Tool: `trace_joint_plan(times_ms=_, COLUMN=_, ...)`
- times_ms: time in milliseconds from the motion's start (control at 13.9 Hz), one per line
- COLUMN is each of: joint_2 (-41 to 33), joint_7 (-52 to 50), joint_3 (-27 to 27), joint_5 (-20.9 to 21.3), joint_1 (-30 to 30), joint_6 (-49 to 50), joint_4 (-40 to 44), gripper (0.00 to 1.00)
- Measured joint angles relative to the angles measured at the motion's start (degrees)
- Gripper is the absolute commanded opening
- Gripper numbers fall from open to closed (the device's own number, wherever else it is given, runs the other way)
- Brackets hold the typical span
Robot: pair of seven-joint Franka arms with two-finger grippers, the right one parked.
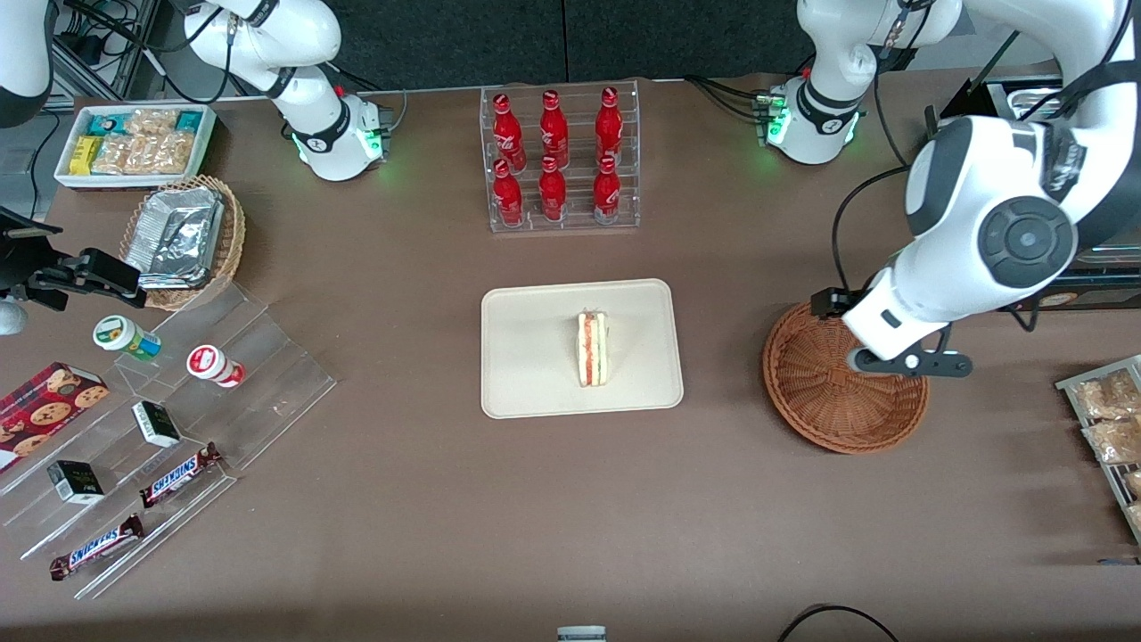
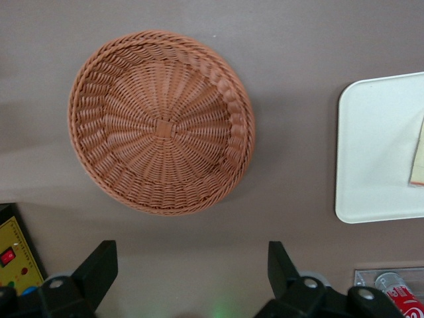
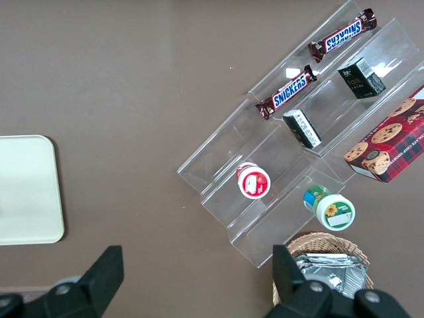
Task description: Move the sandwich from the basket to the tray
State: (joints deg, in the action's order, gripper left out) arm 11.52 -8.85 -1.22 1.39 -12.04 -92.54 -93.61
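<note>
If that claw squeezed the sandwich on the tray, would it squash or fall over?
Probably squash: the sandwich is pale soft-looking bread with a filling stripe, so it looks light and easily crushed. Standing on its narrow edge on the tray, it may tip if nudged. The gripper is open above the basket.
</note>
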Motion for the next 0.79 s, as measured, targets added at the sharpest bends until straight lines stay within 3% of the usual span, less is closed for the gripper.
trace_joint_plan(times_ms=504, joint_2=-3.0, joint_7=0.0, joint_3=1.0, joint_5=0.0, joint_1=0.9, joint_6=-0.5, joint_4=-2.3, gripper=1.0)
trace_joint_plan(times_ms=791, joint_2=-5.5, joint_7=0.8, joint_3=0.7, joint_5=0.0, joint_1=5.3, joint_6=0.7, joint_4=-2.6, gripper=1.0)
